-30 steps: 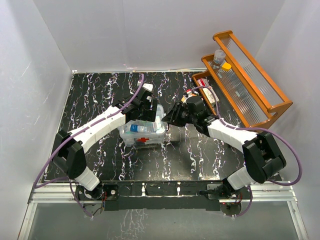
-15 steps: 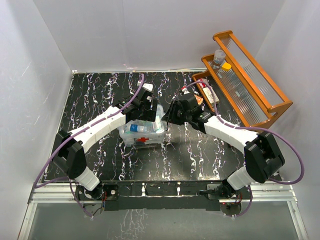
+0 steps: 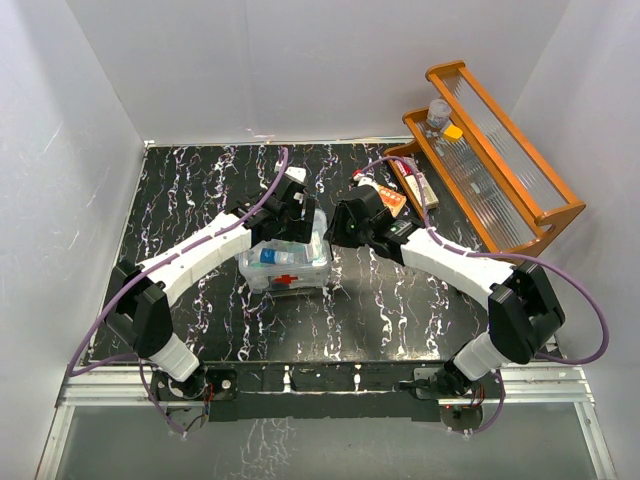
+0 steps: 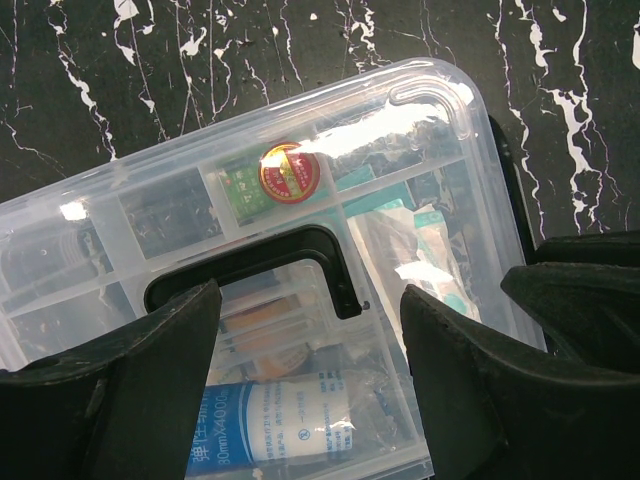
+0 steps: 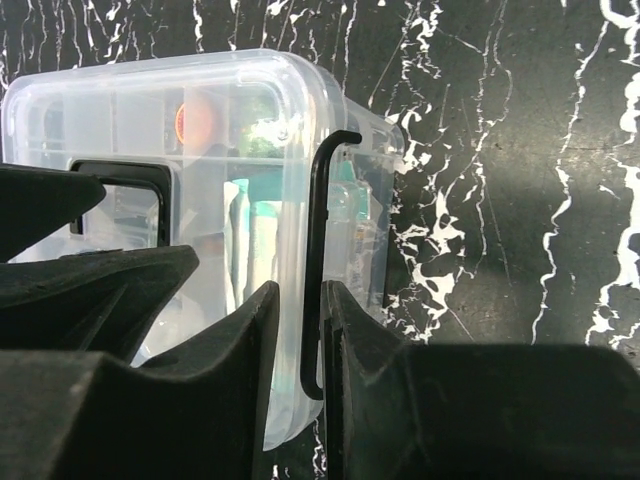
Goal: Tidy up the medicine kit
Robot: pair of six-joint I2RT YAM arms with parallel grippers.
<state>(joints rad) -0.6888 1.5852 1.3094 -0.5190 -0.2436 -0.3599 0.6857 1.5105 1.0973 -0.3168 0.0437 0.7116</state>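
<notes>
The medicine kit (image 3: 287,262), a clear box with a red mark (image 3: 287,280) on its front, sits mid-table with its lid on. My left gripper (image 3: 288,226) hovers over the lid. In the left wrist view it (image 4: 310,340) is open, its fingers straddling the black handle (image 4: 250,262). My right gripper (image 3: 336,230) is at the kit's right end. In the right wrist view it (image 5: 300,295) is nearly shut, with the black side latch (image 5: 315,250) pinched between its jaws. The clear lid (image 5: 230,90) shows packets and a bandage roll (image 4: 260,425) beneath.
An orange-brown tiered wooden rack (image 3: 500,170) stands at the back right, holding a clear jar and a yellow item, with an orange packet (image 3: 392,200) on the table beside it. White walls close in the black marbled table (image 3: 200,180) on three sides.
My right gripper has stayed at the kit's right end and now has the side latch between its jaws. The left gripper and the kit have stayed put.
</notes>
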